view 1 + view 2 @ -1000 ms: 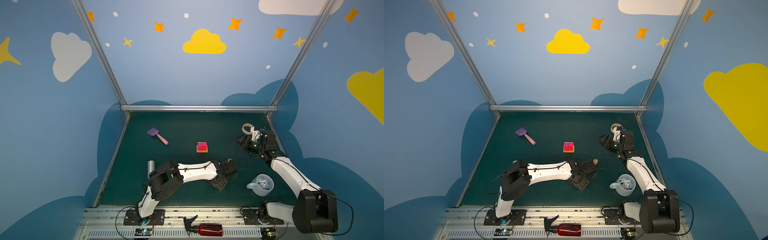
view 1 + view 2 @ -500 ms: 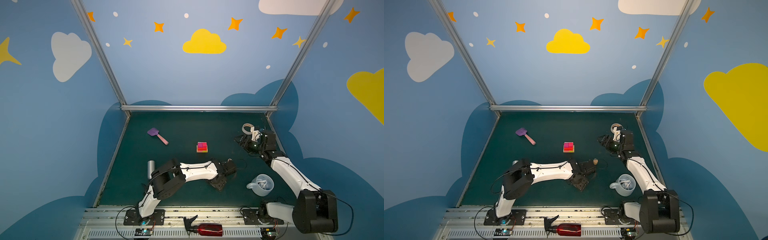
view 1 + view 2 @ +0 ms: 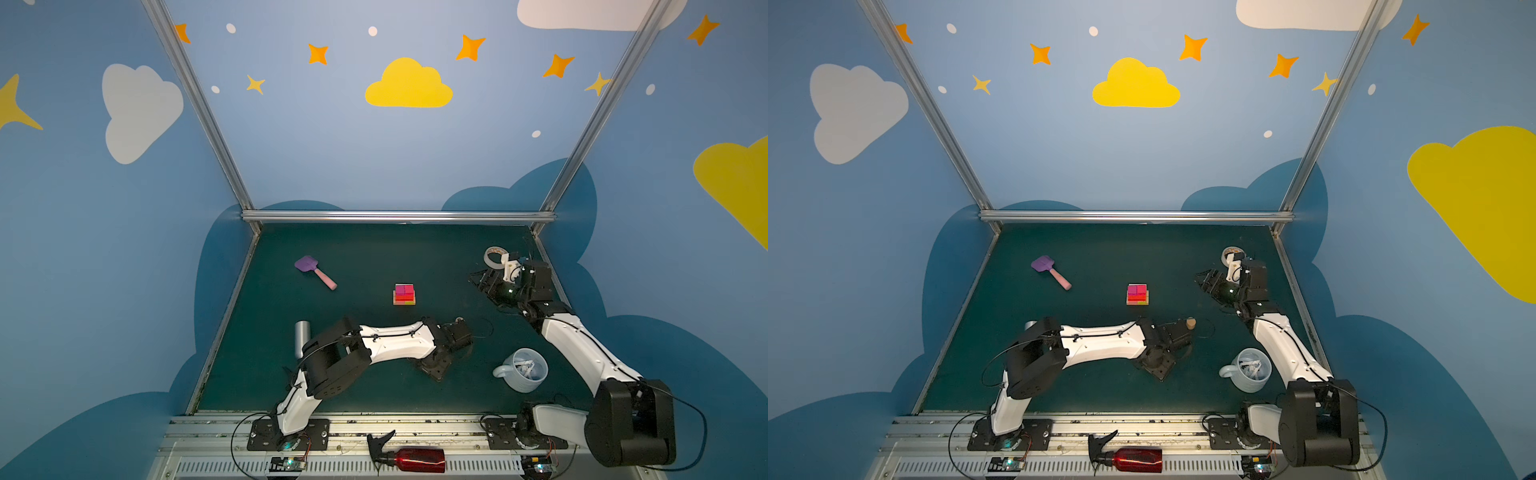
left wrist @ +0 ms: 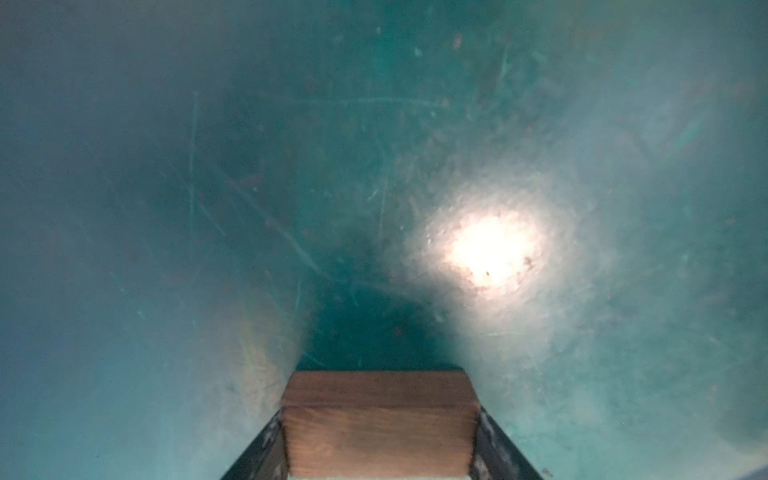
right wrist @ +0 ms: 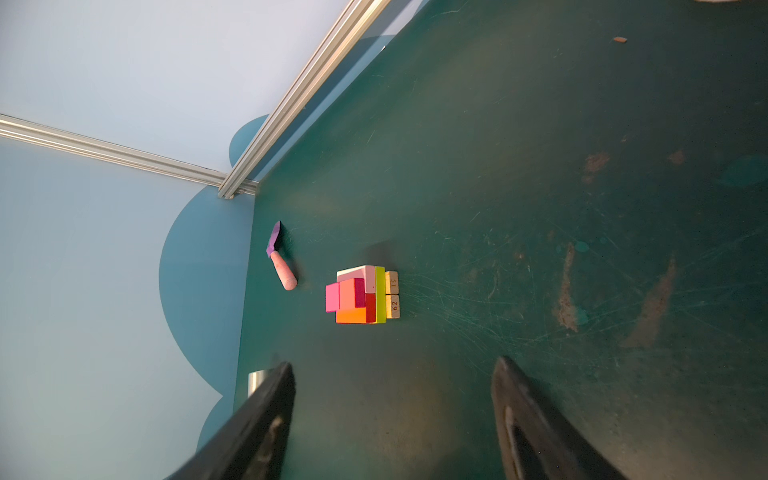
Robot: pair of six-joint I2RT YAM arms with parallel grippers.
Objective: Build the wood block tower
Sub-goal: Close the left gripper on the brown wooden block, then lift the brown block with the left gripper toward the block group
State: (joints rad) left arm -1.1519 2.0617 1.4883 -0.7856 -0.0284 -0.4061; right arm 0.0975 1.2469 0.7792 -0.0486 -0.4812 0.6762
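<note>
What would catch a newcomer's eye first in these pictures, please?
The brightly coloured tower in the middle of the green mat stands out most. In the left wrist view, the left gripper holds a brown block between its fingers, near the mat. The right gripper is open and faces the tower from the right.

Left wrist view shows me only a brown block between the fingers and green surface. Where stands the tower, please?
Observer: The tower stands in the middle of the table, farther back than the left gripper and its brown block.
Operator: Where is the right gripper?
Observer: The right gripper is open and empty, near the table's right edge, beside the tape roll.
Operator: Is any other piece loose?
Observer: Yes, a tan cylinder sits close by the left arm's wrist.
</note>
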